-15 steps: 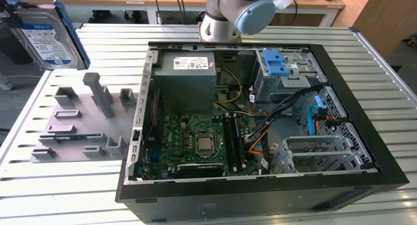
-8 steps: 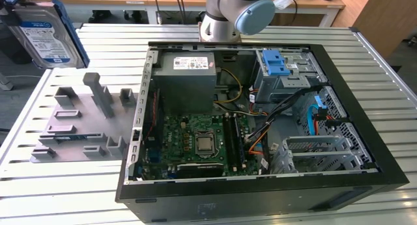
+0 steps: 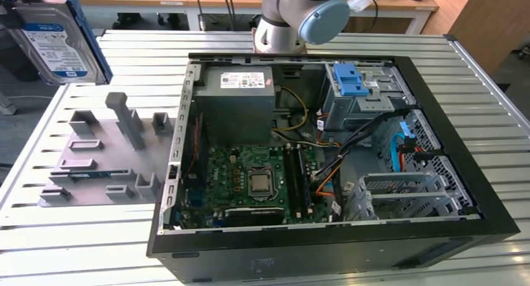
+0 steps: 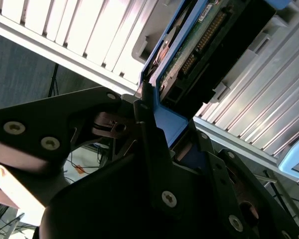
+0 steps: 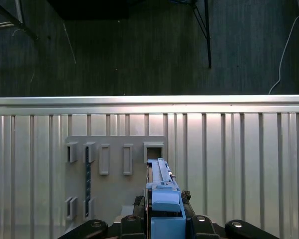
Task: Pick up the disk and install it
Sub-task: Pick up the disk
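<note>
Slatted aluminium table (image 3: 74,249) carries everything, with desks and a dark floor beyond it. An open computer case (image 3: 331,242) lies on its side in the middle. The arm's (image 3: 294,16) base stands behind the case.

The disk (image 3: 54,44) is up in the air at the exterior view's upper left, label facing the camera, well apart from the case. In the second wrist view the gripper (image 4: 172,129) is clamped narrow on the disk's (image 4: 199,45) blue carrier frame, a dark finger (image 4: 147,124) pressed flat against the frame's side and the green circuit board turned outward. In the first wrist view the gripper (image 5: 164,221) holds the disk (image 5: 162,184) edge-on above the table.

Between the disk and the case sits a grey fixture plate (image 3: 91,168) with upright posts and small slotted holders. The first wrist view shows that plate (image 5: 114,144) below the disk, its row of rectangular slots open.

Inside the case, a big grey metal box (image 3: 236,103) fills the far corner towards the exterior view's left, with the green motherboard (image 3: 248,180) below it. A light-blue latch (image 3: 352,84) tops a metal cage at the far side towards the exterior view's right. Black and coloured cables (image 3: 364,137) run from that cage across to the board, crossing the open space beside a second, perforated cage (image 3: 410,196) near the front wall.
</note>
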You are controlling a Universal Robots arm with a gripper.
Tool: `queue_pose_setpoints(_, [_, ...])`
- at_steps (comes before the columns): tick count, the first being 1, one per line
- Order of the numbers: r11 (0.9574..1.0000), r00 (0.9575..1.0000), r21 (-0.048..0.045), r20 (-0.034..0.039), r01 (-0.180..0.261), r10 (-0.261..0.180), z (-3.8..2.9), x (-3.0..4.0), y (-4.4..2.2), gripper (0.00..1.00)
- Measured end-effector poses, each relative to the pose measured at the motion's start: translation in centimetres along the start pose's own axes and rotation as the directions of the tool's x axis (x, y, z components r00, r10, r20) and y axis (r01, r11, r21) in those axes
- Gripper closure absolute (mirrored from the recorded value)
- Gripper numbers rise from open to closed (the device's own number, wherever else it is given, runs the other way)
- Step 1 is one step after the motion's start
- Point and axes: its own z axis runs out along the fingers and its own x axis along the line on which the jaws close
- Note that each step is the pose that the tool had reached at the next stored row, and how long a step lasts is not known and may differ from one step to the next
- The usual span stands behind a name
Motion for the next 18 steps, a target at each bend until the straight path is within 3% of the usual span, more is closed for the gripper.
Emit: queue_pose_setpoints(18, [1.0000,1.0000,0.0000,0.0000,0.000,0.000,-1.38,-0.01,0.01,0.64])
